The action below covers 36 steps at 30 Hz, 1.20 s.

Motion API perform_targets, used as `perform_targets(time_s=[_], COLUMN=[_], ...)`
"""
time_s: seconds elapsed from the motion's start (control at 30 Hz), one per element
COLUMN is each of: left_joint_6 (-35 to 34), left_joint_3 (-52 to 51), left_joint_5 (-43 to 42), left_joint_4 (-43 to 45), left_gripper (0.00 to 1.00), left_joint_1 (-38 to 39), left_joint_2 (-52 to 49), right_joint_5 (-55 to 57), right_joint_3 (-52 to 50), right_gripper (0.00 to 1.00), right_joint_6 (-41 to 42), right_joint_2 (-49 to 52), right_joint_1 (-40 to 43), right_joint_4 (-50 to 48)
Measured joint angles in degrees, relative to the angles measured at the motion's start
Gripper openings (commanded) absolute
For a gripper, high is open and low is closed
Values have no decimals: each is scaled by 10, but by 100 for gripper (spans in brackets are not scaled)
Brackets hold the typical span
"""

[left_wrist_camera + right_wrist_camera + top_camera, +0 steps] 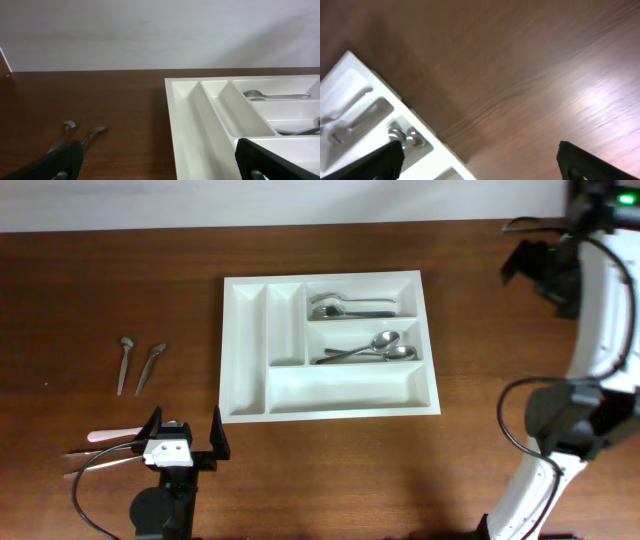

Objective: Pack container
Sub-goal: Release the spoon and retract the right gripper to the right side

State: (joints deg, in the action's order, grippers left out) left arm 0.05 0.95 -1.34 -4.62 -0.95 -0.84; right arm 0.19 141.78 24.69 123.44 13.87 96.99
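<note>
L gripper (185, 430), fingers spread wide w/ nothing between them, hangs low over the near edge of the wooden table (120, 280). The white container (343, 390) lies near it, ahead and to its right, not touching. R gripper (477, 150), likewise spread and empty, hovers above bare wood off the container's far right corner, apart from the rim. Inside the container, spoons (345, 306) fill the far horizontal compartment, w/ more spoons (372, 348) in the middle one. Two loose spoons (138, 366) lie on the table well to the container's left. Pale-handled utensils (100, 436) lie just beside the L gripper, kind unclear.
</note>
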Motion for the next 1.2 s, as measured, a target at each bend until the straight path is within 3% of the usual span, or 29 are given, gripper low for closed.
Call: perform_targets(time_s=[0.23, 0.5, 0.63, 0.9, 1.2], left_joint_6=[0, 0, 0, 0, 0], left_joint_3=[0, 0, 0, 0, 0], left_joint_5=[0, 0, 0, 0, 0], left_joint_4=[0, 0, 0, 0, 0], left_gripper=[99, 99, 99, 99, 99], left_joint_1=[0, 0, 0, 0, 0], left_joint_2=[0, 0, 0, 0, 0], right_joint_5=[-4, 0, 5, 38, 50], right_joint_3=[-35, -292, -412, -611, -728], right_gripper=[99, 99, 99, 99, 99], right_joint_6=[-122, -189, -202, -207, -224], right_joint_2=[-120, -351, -415, -433, -421], right_joint_1=[45, 49, 49, 49, 86], right_joint_4=[0, -8, -47, -239, -428])
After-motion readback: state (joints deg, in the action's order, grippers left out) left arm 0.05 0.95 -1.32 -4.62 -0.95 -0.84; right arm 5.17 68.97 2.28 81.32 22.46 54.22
